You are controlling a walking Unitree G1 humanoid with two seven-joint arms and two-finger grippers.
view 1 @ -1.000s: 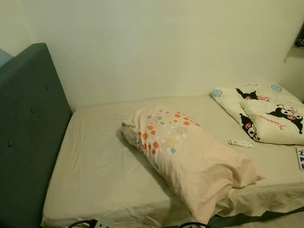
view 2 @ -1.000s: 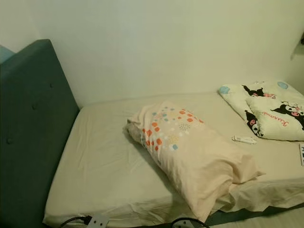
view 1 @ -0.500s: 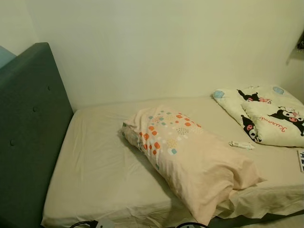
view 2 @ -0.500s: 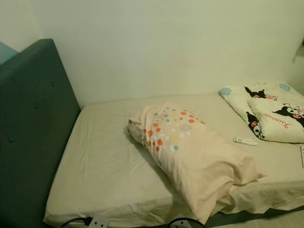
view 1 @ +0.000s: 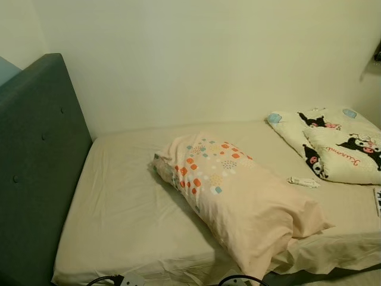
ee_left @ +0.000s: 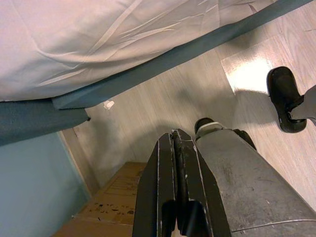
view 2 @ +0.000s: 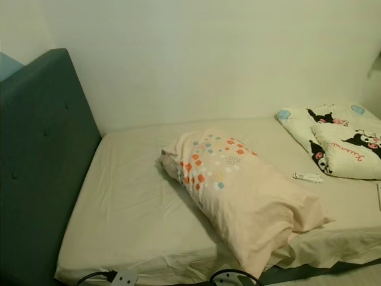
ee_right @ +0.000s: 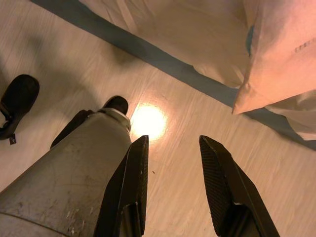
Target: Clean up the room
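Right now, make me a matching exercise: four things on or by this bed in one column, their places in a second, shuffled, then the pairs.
Things:
1. peach pillow with coloured squares
2. white folded quilt with black cartoon figures
3. dark teal padded headboard
4. small white packet

Places:
A. upright along the left end of the bed
B. diagonal across the middle of the mattress
C. far right corner by the wall
D. on the cream sheet, just before the quilt

Pairs: 1-B, 2-C, 3-A, 4-D
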